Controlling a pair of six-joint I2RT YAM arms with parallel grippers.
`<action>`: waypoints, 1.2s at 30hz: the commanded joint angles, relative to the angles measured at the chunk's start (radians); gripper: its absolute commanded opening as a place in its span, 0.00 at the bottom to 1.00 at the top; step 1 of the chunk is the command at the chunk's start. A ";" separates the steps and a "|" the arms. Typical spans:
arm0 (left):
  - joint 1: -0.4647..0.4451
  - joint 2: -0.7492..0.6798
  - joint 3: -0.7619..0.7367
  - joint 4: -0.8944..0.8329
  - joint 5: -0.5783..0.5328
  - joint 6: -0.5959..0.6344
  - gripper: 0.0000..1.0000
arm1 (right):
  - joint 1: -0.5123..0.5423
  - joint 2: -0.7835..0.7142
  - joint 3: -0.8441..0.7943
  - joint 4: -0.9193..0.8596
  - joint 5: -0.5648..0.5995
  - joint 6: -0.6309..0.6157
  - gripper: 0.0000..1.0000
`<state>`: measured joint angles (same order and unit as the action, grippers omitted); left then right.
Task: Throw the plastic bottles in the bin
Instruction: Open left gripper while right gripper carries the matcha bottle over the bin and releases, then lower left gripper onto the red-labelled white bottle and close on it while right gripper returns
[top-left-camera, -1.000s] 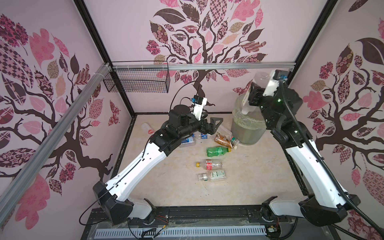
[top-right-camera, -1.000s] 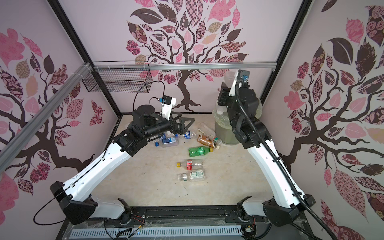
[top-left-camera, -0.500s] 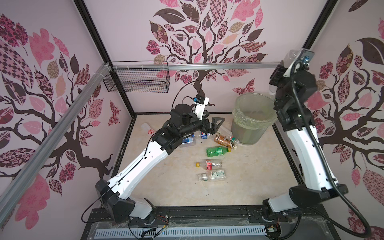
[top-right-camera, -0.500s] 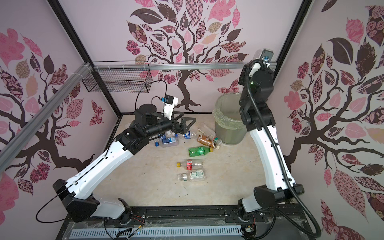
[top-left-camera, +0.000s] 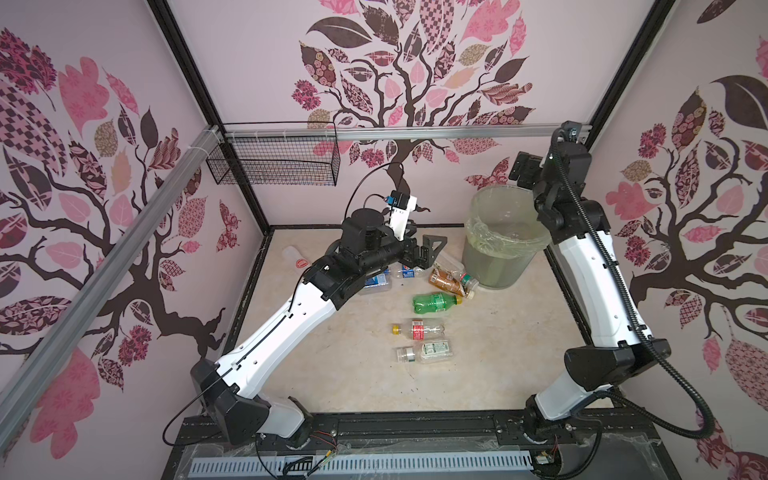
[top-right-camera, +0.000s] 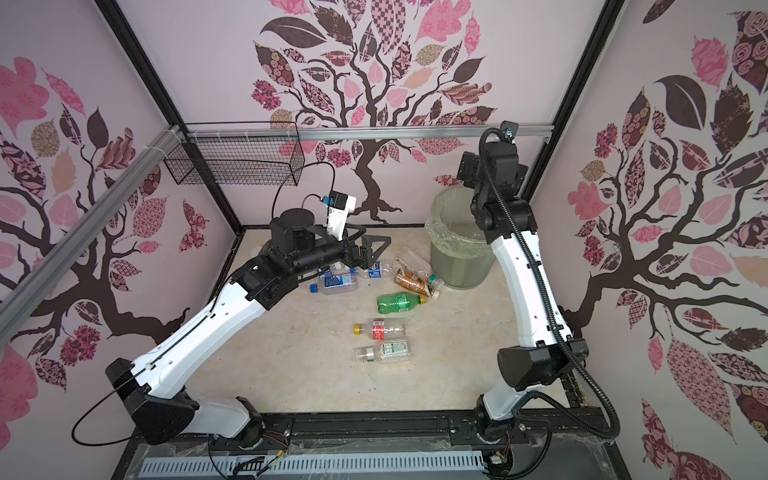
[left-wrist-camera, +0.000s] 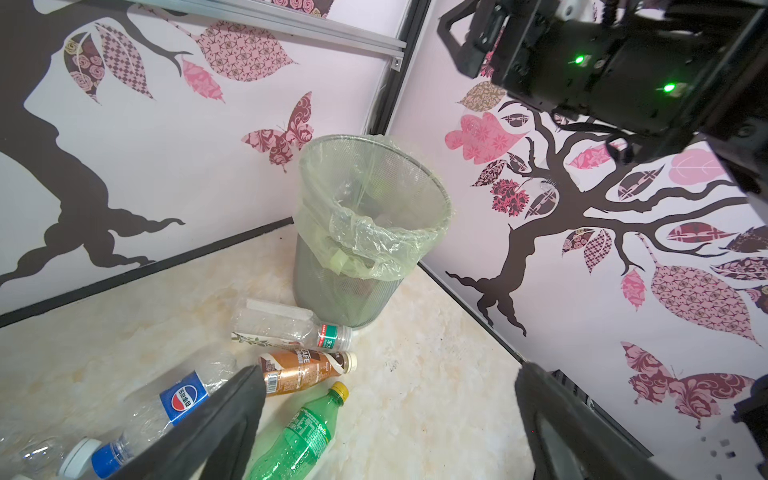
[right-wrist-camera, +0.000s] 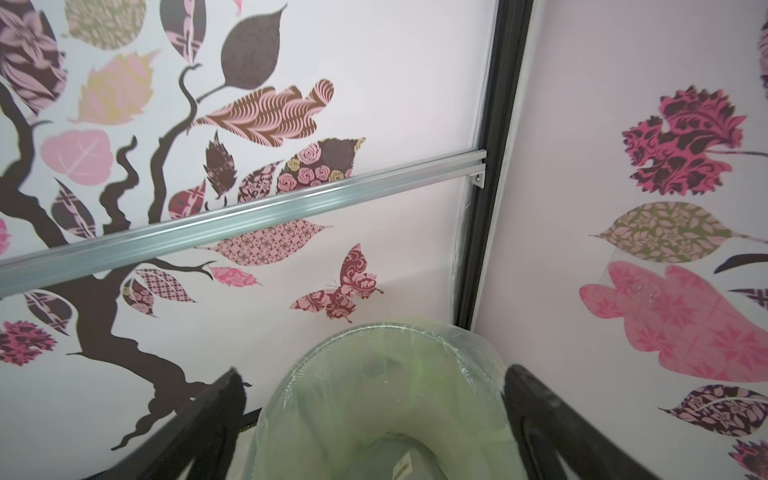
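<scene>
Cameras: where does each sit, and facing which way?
Top views: high at the front, looking down on left arm, right arm, bottles and bin.
Left wrist: high over the table, facing the bin past bottles; open left gripper, right arm show.
Right wrist: above the bin, facing the back corner; open right gripper shows.
Shared: all show the bin.

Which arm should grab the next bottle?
Left, probably. The left gripper is open high above the table. The right gripper, open and empty, is high above the bin.
</scene>
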<state>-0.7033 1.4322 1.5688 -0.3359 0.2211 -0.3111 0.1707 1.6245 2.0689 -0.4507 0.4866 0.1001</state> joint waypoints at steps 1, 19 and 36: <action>-0.004 0.018 0.017 -0.057 -0.065 -0.027 0.98 | 0.000 -0.038 0.027 -0.047 -0.045 0.047 0.99; 0.506 0.096 -0.070 -0.376 -0.407 -0.217 0.98 | 0.456 -0.170 -0.499 0.172 -0.158 0.070 1.00; 0.681 0.485 -0.003 -0.414 -0.456 -0.319 0.96 | 0.643 -0.086 -0.665 0.260 -0.248 0.059 1.00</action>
<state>-0.0277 1.8751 1.5429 -0.7609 -0.2184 -0.6147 0.8158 1.5173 1.4193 -0.2138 0.2485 0.1600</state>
